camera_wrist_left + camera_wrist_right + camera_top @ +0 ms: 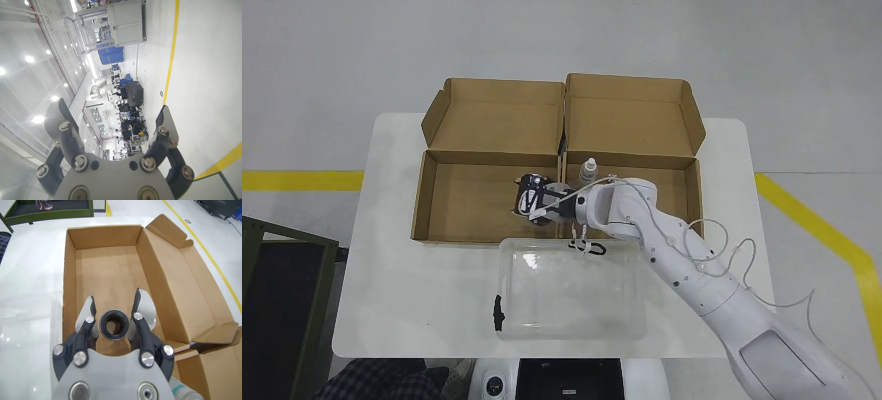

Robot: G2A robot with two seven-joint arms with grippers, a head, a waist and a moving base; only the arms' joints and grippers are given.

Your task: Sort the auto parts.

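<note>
My right gripper (pixel 115 292) has the jaws closed on the black ring. The black ring (pixel 103 324) sits straight between them, its hole facing the wrist, at the right end of the left box (pixel 105 236). My left gripper (pixel 112 103), open and empty, points elsewhere.

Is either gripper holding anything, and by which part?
Yes. The right gripper is closed, fingers gripping the black ring-shaped part between them over the brown cardboard box. The left gripper is open and empty.

A factory hall: yellow floor lines (pixel 171 56), framed machine enclosures (pixel 113 24), high ceiling lights (pixel 38 119).
</note>
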